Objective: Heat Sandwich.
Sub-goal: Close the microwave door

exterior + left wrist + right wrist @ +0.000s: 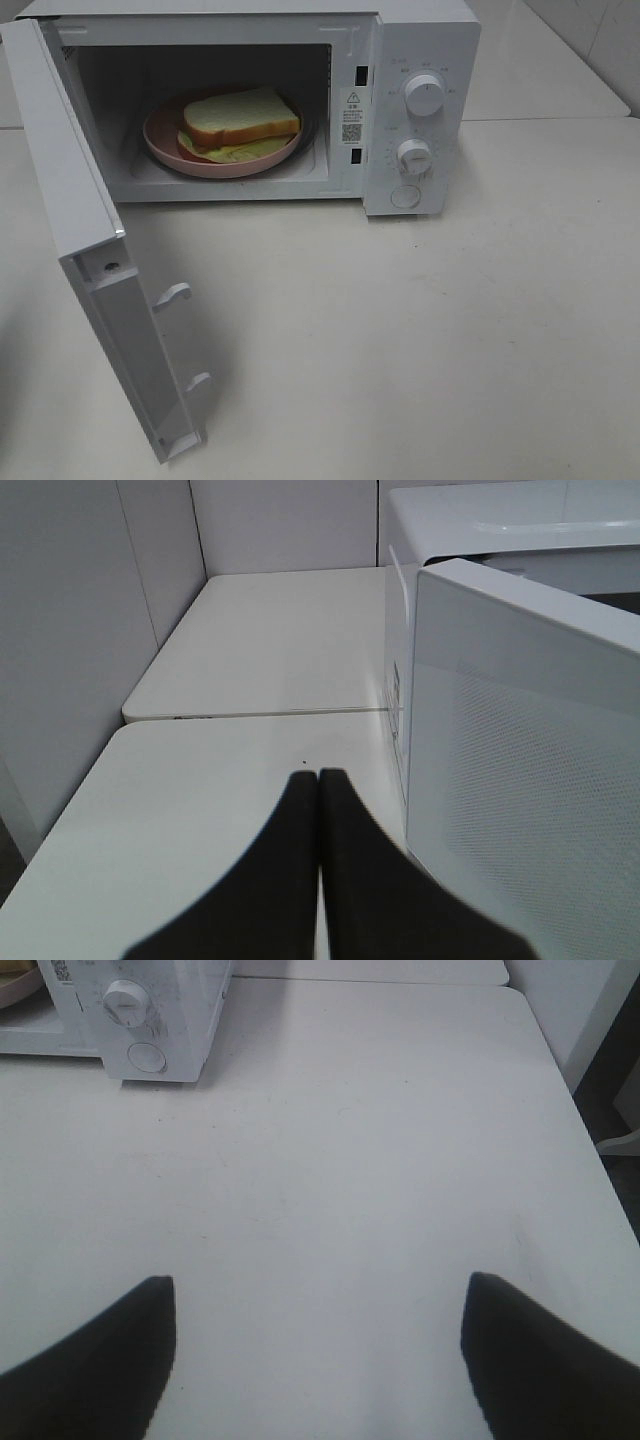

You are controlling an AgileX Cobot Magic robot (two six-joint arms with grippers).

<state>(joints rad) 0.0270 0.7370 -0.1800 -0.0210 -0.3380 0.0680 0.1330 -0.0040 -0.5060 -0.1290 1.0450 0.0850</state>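
The sandwich, pale bread with an orange-brown crust and yellow-green filling, lies on a round pink plate inside the white microwave. The microwave door hangs wide open to the left. Neither gripper shows in the exterior high view. In the left wrist view my left gripper is shut and empty, just outside the open door. In the right wrist view my right gripper is open and empty above the bare table, with the microwave's control panel far ahead.
The microwave has two knobs and a round button on its right panel. The white table extends in front. A second table and a wall panel lie beyond the door. The table's right edge drops off.
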